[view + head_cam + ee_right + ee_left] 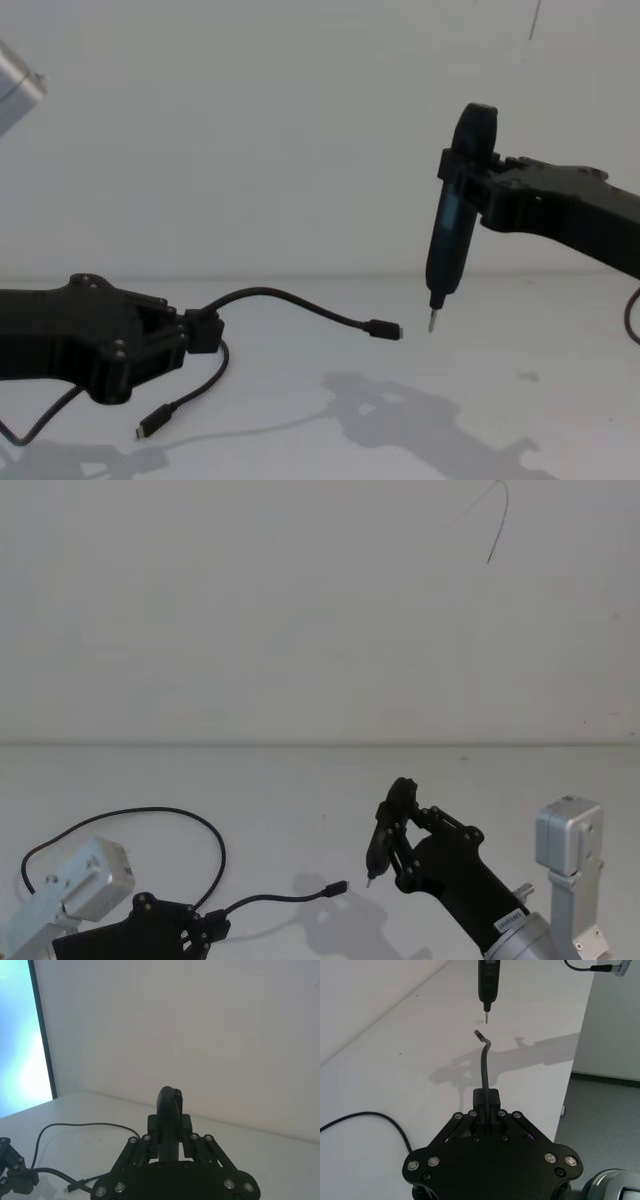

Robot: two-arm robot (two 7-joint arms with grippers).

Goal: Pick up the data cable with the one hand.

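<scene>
My left gripper (pixel 207 923) (pixel 486 1096) (pixel 203 331) is shut on the data cable (pixel 150 812) (pixel 483 1062) (pixel 290 298), a thin black cord. A short stretch sticks out past the fingers, and its plug (pixel 340 887) (pixel 383 329) floats above the white table. The rest loops back behind the gripper, with the other plug (pixel 150 425) low near the table. My right gripper (pixel 400 830) (pixel 170 1127) (pixel 468 175) is shut on a black pen-shaped tool (pixel 448 240) (pixel 487 980). Its metal tip (pixel 368 880) points down just beyond the free plug.
The white table (pixel 300 780) runs back to a plain white wall. In the left wrist view the table's edge (pixel 570 1085) drops to a grey floor. A thin dark wire (pixel 498 530) hangs against the wall.
</scene>
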